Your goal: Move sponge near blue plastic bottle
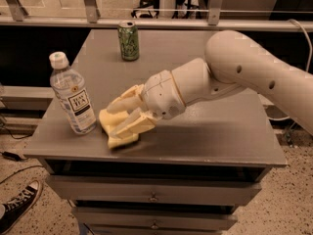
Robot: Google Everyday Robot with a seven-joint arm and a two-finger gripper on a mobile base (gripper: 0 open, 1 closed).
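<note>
The pale yellow sponge point(119, 140) rests on the grey table top point(215, 131) near its front left, just right of the blue plastic bottle point(73, 96). The bottle stands upright, clear with a white cap and a white-and-dark label. My gripper point(112, 120) reaches in from the right, its cream fingers point(125, 101) opening over the sponge, low at the table surface. The sponge's left edge is a few centimetres from the bottle's base. Part of the sponge is hidden under the fingers.
A green drink can point(129, 40) stands upright at the back of the table. The table's front edge point(161, 156) lies just below the sponge, with drawers beneath. A shoe point(17, 210) is on the floor at the lower left.
</note>
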